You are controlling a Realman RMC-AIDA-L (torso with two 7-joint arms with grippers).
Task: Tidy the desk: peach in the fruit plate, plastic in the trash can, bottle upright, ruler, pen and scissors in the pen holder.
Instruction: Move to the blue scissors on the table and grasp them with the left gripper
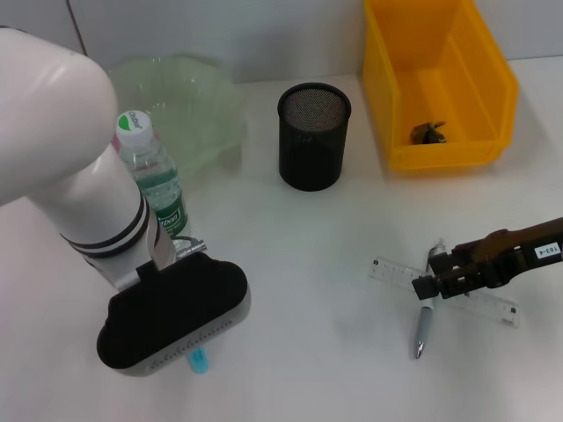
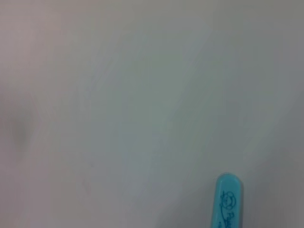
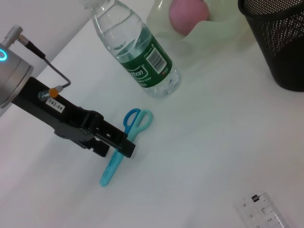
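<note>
My left pincer is down on the white desk, its dark fingers straddling the blue scissors about midway along them. I judge it spread wide around the blades rather than pinching them, though I cannot be sure contact is made. The scissors lie flat, their long axis running from the handle loops, which point toward the upright water bottle, to the closed tip on the near side. This arm is plainly the nearer one for them.

My right pincer sits low over the pen and the clear ruler, which cross each other; I cannot tell how wide it stands.

Beyond them stand the mesh pen holder, the yellow trash can and the fruit plate holding the peach.
</note>
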